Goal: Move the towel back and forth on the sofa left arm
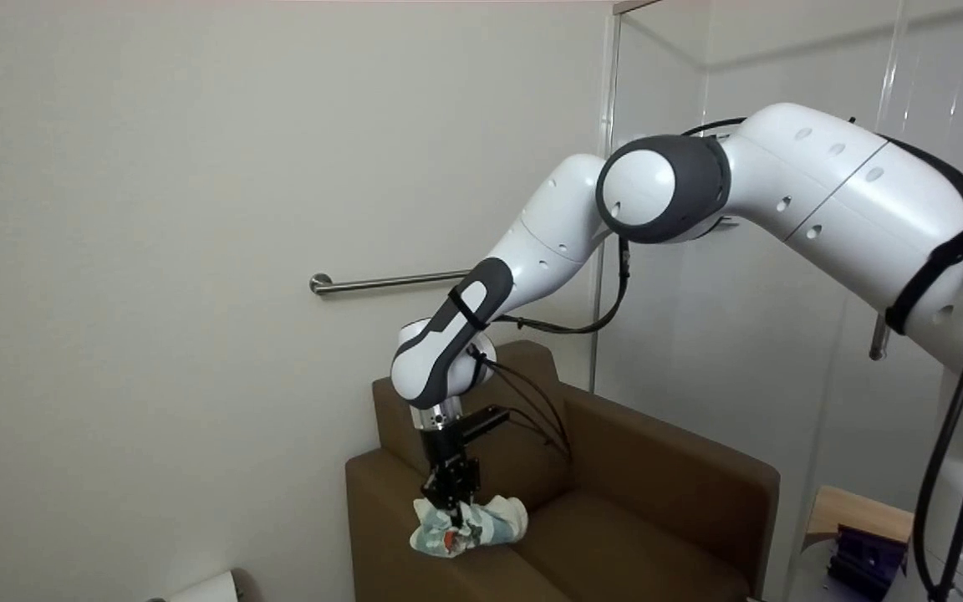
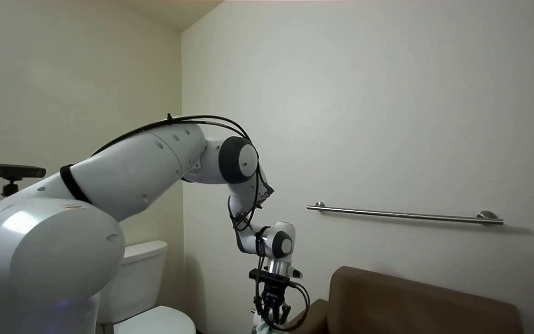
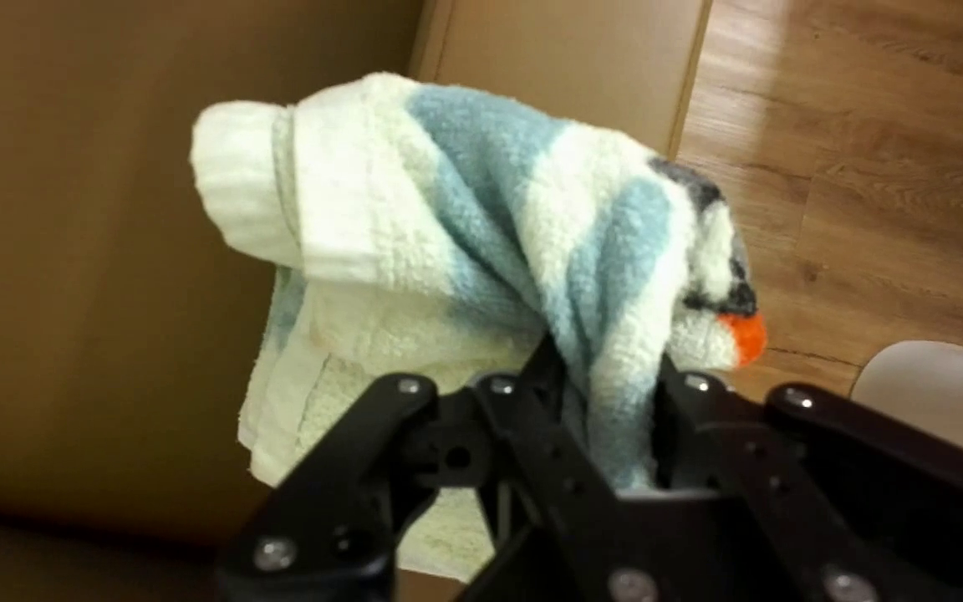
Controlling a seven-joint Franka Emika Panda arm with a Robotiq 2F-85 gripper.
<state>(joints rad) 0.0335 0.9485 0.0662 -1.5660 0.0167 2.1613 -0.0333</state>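
Observation:
The towel (image 1: 498, 520) is white and light blue with dark and orange patches. It lies bunched on the arm (image 1: 389, 510) of the brown sofa, at the left in this exterior view. My gripper (image 1: 455, 514) points down, with a fold of the towel between its fingers. In the wrist view, the gripper (image 3: 603, 376) is closed around that fold, and the rest of the towel (image 3: 415, 192) spreads beyond it over the sofa arm (image 3: 565, 58). In an exterior view, only a bit of towel (image 2: 263, 328) shows under the gripper (image 2: 274, 317) at the bottom edge.
The sofa back (image 2: 415, 306) stands against the wall beneath a metal bar (image 2: 401, 214). The sofa's far arm (image 1: 674, 443) is at the right. A toilet (image 2: 155, 320) stands in the corner. Wooden floor (image 3: 866, 167) lies beside the sofa arm, with a white object (image 3: 941, 389) at its edge.

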